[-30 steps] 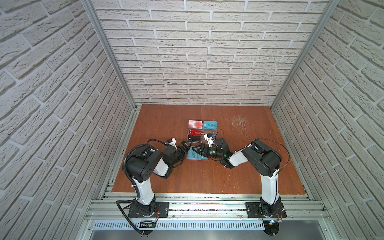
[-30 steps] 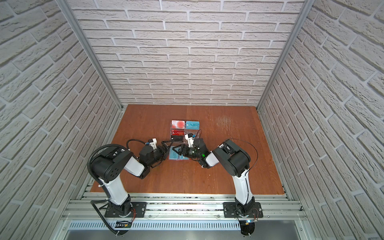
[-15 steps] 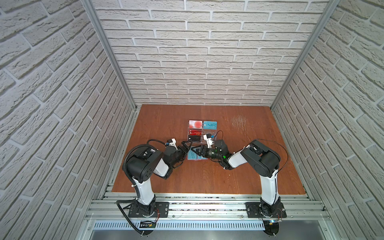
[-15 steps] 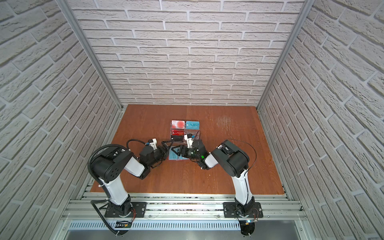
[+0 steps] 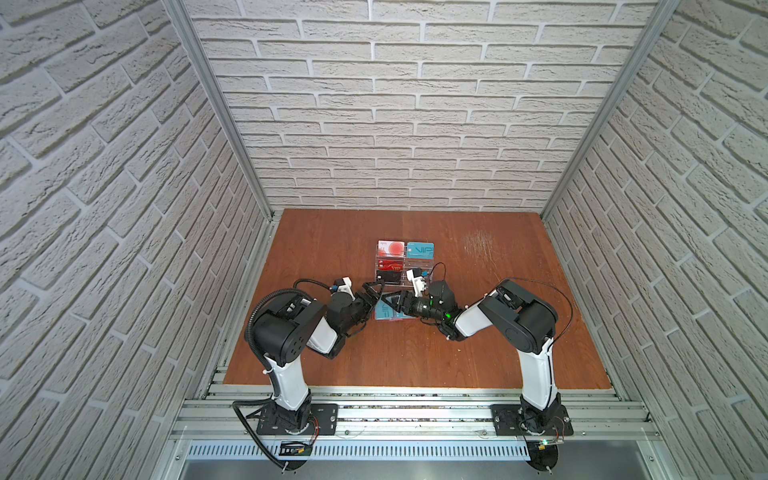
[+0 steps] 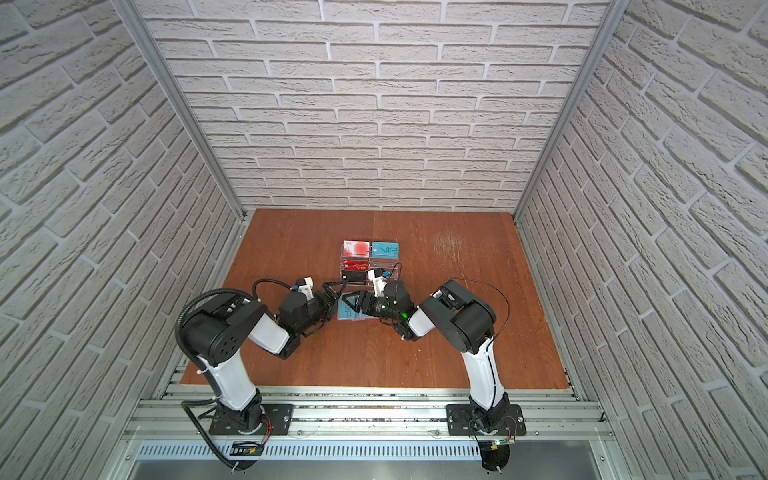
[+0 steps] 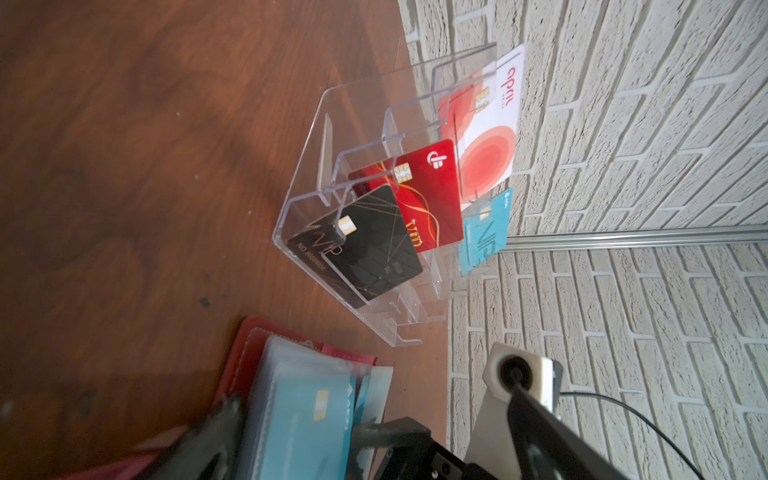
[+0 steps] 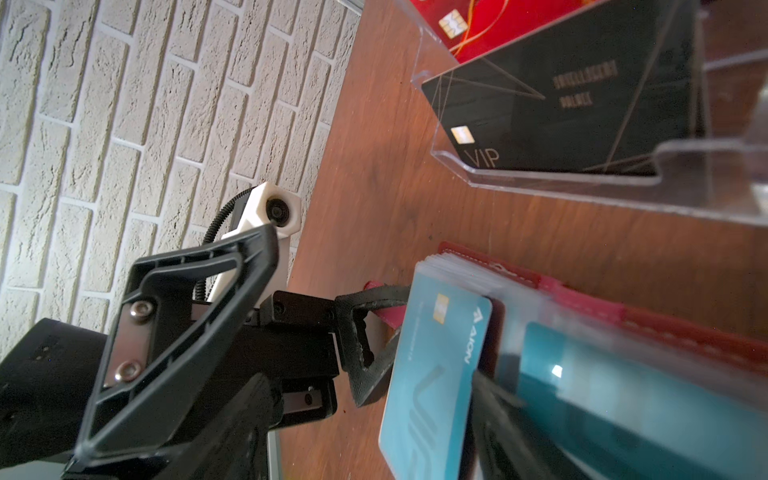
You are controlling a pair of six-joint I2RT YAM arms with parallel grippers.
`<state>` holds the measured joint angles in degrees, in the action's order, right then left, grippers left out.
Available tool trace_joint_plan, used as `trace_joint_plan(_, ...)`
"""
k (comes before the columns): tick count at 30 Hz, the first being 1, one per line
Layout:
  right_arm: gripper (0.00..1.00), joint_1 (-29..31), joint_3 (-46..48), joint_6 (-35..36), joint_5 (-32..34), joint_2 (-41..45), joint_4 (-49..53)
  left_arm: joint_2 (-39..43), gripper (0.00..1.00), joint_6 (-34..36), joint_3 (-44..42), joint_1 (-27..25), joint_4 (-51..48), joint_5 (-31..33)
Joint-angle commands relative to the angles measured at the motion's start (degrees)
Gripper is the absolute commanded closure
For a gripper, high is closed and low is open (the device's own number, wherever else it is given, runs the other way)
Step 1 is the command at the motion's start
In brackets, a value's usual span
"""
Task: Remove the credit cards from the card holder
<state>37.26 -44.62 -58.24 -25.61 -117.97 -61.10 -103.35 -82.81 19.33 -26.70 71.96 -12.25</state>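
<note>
The red card holder (image 5: 388,312) lies open on the wooden table between my two grippers, its clear sleeves (image 8: 552,303) fanned upward. A teal credit card (image 8: 436,365) sticks partway out of a sleeve, tilted up off the table. The same card (image 7: 307,419) shows in the left wrist view. Another teal card (image 8: 615,399) sits deeper in the sleeves. My left gripper (image 5: 372,296) is open wide, and its fingers (image 7: 224,419) straddle the sleeve stack. My right gripper (image 5: 395,305) is open from the opposite side, one finger (image 8: 498,419) against the sleeves beside the jutting card.
A clear acrylic tiered stand (image 5: 405,266) stands just behind the holder, its wall (image 7: 307,166) close to both grippers. It holds black, red, white-and-red and teal cards. Brick-pattern walls enclose the table (image 5: 478,353) on three sides.
The right arm has eased slightly to the left over the card holder. The left arm and the holder look unmoved.
</note>
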Motion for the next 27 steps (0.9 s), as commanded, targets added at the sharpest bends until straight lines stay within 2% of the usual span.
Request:
trace_joint_plan(1,0.25,3.62,1.14,1.59,-4.72,-0.02,-0.87,-0.76,0.02,-1.23,-1.49,-1.60,-5.85,-2.88)
trace_joint_plan(12,0.31,4.30,1.97,2.40,-5.44,-0.42,-0.63,0.21,0.02,-1.16,-1.49,-1.60,-6.74,-2.69)
trace_joint_plan(20,0.34,4.84,2.17,5.63,-5.82,1.88,5.62,0.34,0.02,-0.98,-1.49,-1.61,-7.10,-2.52)
trace_joint_plan(27,0.39,5.55,1.72,6.32,-6.55,1.87,7.09,0.17,0.02,-1.04,-1.39,-1.62,-7.00,-2.60)
